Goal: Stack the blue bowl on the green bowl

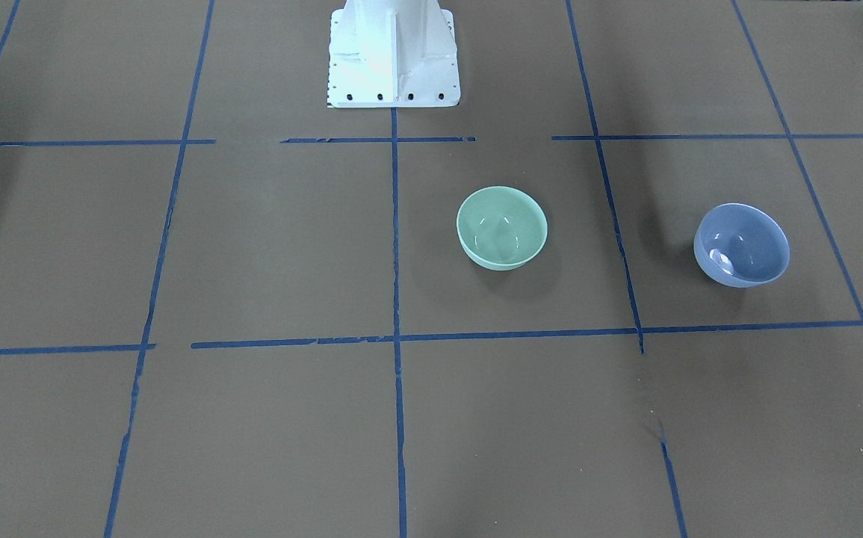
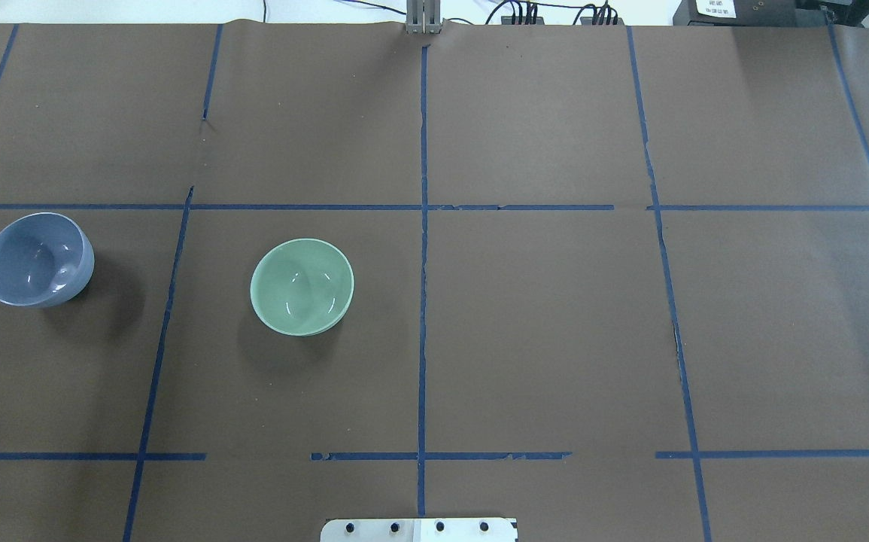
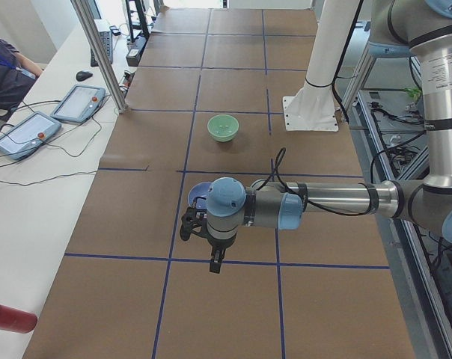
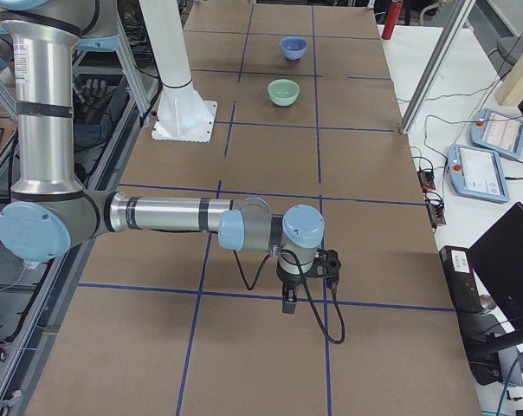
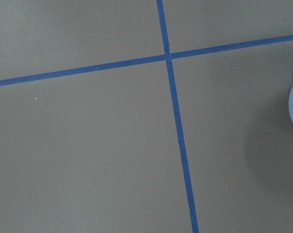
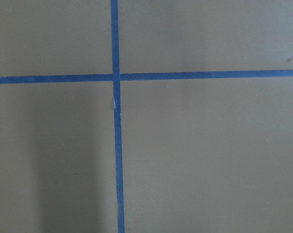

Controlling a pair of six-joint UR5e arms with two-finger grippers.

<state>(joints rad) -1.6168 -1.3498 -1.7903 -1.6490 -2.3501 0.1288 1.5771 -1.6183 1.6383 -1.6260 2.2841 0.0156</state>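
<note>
The blue bowl point(image 1: 742, 245) stands upright on the brown table at the robot's far left, also in the overhead view point(image 2: 37, 259). The green bowl point(image 1: 502, 227) stands upright about one bowl-width apart from it, nearer the middle point(image 2: 302, 286). My left gripper point(image 3: 214, 266) shows only in the exterior left view. It hangs above the table close to the blue bowl point(image 3: 199, 196), which the wrist half hides. I cannot tell if it is open or shut. My right gripper point(image 4: 289, 305) shows only in the exterior right view, far from both bowls point(image 4: 284, 91); its state cannot be told.
The robot's white pedestal point(image 1: 394, 60) stands at the table's robot side. Blue tape lines grid the brown table. A side bench holds teach pendants point(image 3: 78, 102), with a metal post point(image 3: 99, 52) at the table edge. A red object point(image 3: 9, 318) lies on the bench.
</note>
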